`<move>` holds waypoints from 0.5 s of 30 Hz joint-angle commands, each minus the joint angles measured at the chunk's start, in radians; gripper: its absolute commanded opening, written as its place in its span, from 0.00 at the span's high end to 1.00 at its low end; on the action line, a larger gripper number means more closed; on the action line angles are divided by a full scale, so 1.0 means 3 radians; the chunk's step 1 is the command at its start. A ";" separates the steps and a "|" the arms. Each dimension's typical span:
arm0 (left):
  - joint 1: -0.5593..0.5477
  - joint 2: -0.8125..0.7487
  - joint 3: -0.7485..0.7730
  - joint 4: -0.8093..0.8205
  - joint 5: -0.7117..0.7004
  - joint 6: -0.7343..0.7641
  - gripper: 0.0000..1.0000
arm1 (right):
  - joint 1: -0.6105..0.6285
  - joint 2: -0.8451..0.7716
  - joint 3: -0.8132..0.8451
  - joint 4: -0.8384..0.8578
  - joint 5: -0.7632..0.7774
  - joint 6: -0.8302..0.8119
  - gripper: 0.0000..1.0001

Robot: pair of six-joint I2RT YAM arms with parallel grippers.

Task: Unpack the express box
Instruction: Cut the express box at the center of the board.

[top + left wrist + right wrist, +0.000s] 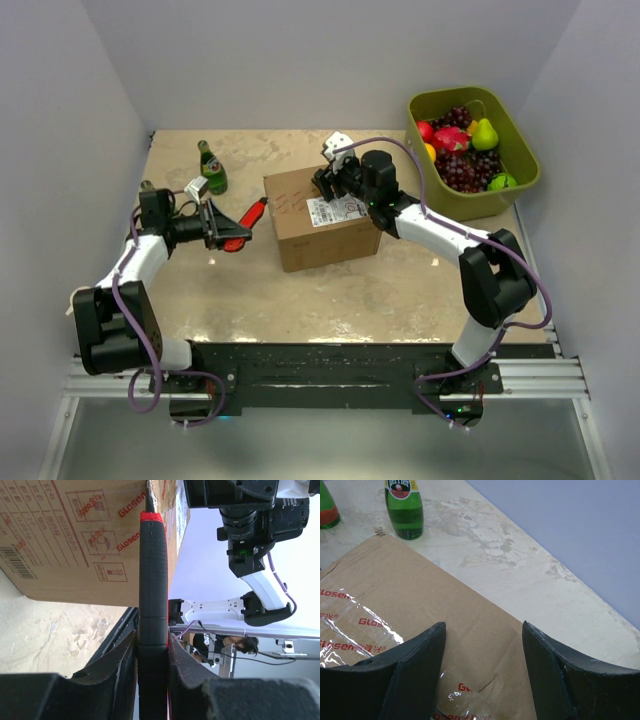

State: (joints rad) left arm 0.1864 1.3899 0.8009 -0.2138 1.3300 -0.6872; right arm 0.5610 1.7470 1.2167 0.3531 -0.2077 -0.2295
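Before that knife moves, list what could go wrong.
1. The knife in the left gripper has its tip at the edge of the express box, with the right gripper beyond it; a slip might strike it.
2. That gripper is open, not clamping, so the box may slide.
3. The green bottle stands near the left arm and could topple.

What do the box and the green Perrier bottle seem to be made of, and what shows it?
Express box: brown cardboard, matte, creased, with printed lettering; glossy clear tape glints along its top. Perrier bottle: shiny translucent green, probably glass, though plastic cannot be ruled out.
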 commanded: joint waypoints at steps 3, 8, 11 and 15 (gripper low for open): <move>-0.0074 -0.0128 -0.0052 0.0115 0.0337 -0.0082 1.00 | 0.0058 0.0088 -0.0200 -0.0712 -0.0049 -0.0089 0.32; -0.0095 -0.0154 -0.0108 0.0211 0.0373 -0.0158 1.00 | 0.0063 0.0088 -0.0205 -0.0717 -0.0049 -0.0089 0.32; -0.0110 -0.0179 -0.0144 0.0272 0.0393 -0.0209 1.00 | 0.0063 0.0093 -0.0200 -0.0717 -0.0049 -0.0089 0.32; -0.0135 -0.0200 -0.0210 0.0334 0.0399 -0.0281 1.00 | 0.0068 0.0093 -0.0200 -0.0712 -0.0054 -0.0089 0.32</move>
State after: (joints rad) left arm 0.1619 1.3701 0.7517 -0.1654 1.3594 -0.7292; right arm 0.5621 1.7466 1.2167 0.3531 -0.2070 -0.2298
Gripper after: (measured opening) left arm 0.295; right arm 0.670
